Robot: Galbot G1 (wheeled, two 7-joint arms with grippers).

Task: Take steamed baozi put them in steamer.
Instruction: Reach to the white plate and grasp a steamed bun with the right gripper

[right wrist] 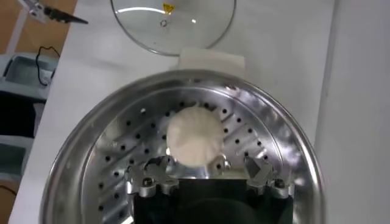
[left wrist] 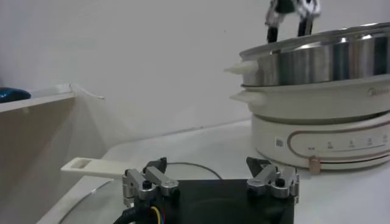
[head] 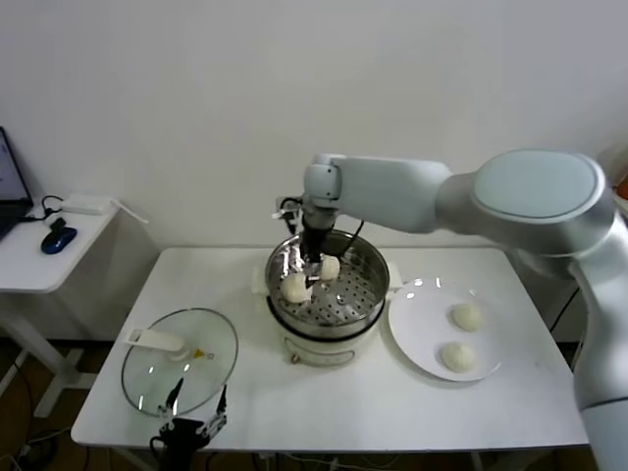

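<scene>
The steel steamer sits on its white cooker base at the table's middle. Two cream baozi lie on its perforated floor. Two more baozi lie on the white plate to its right. My right gripper is down inside the steamer between the two buns. In the right wrist view it is open, with one baozi resting on the floor just ahead of its fingers. My left gripper waits open and empty at the table's front left.
A glass lid with a white handle lies on the table at the front left, just ahead of my left gripper. The left wrist view shows the steamer from the side. A side desk with a mouse stands far left.
</scene>
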